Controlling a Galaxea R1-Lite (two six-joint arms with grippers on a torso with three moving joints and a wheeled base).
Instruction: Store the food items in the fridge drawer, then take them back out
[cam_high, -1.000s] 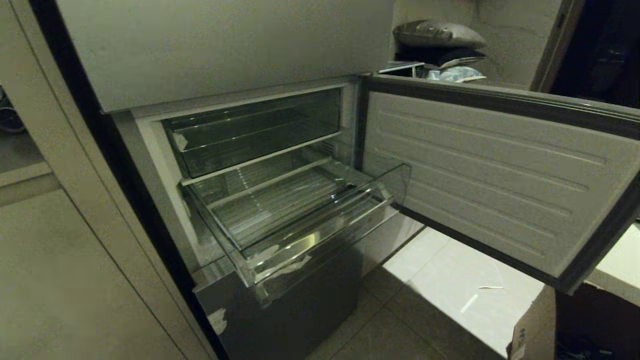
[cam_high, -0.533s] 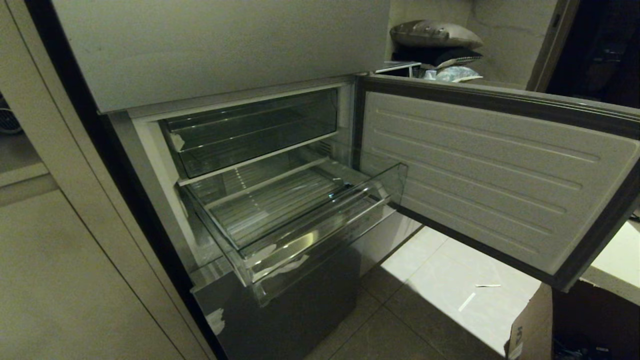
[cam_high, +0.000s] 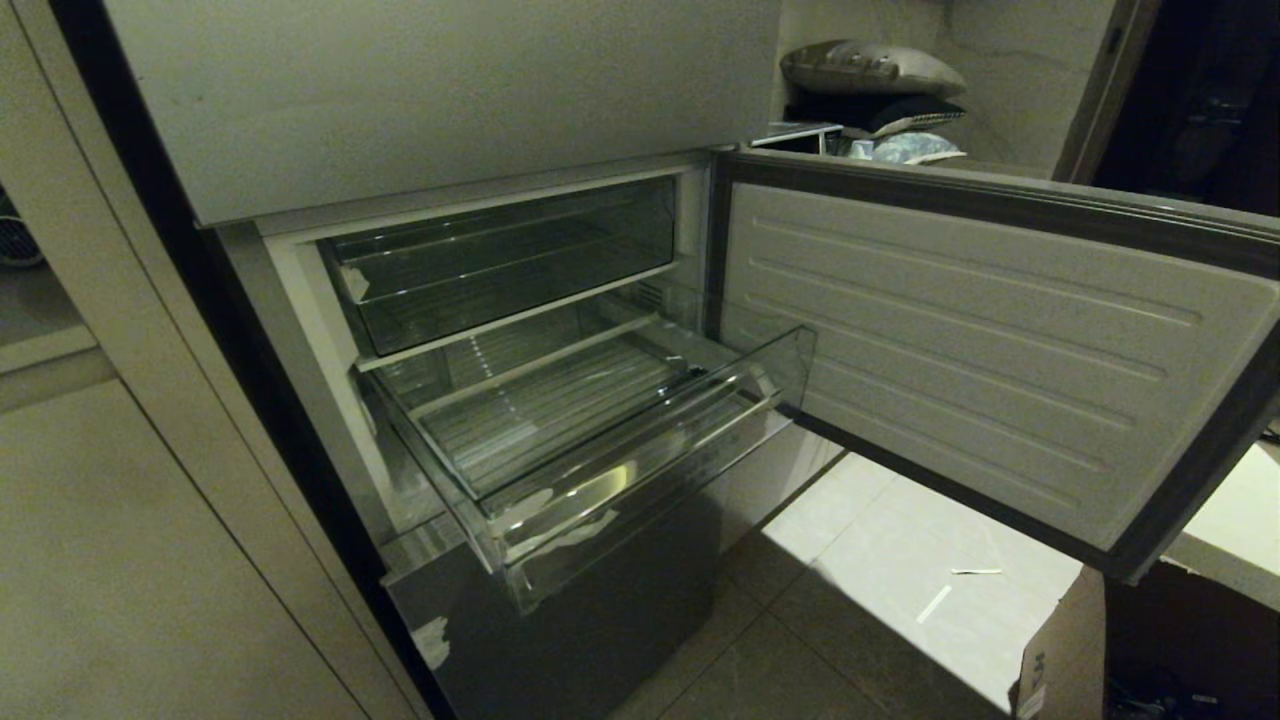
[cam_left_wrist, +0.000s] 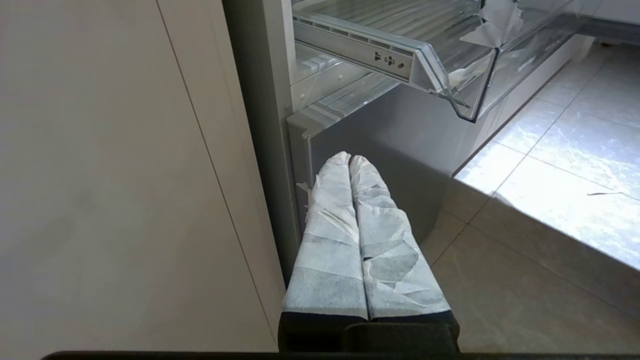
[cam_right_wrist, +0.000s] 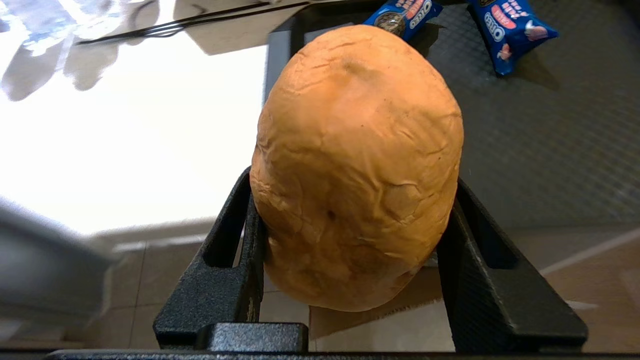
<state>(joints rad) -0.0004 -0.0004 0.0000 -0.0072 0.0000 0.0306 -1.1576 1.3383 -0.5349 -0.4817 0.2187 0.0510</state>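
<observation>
The head view is dim and grainy, the fridge drawer (cam_high: 600, 440) catching pale glints along its clear front lip, while a hard-edged patch of light falls on the floor tiles (cam_high: 900, 560) below the open door (cam_high: 980, 340), whose straight edges bow toward the frame's margins. The left wrist view is brighter and evenly lit, with glare on the glossy tiles (cam_left_wrist: 560, 200). In the right wrist view the bun (cam_right_wrist: 355, 165) is sharp and warmly lit, but the tabletop (cam_right_wrist: 125, 135) behind it is blown out to white and a grey shape (cam_right_wrist: 45, 260) at one edge is smeared with blur.
</observation>
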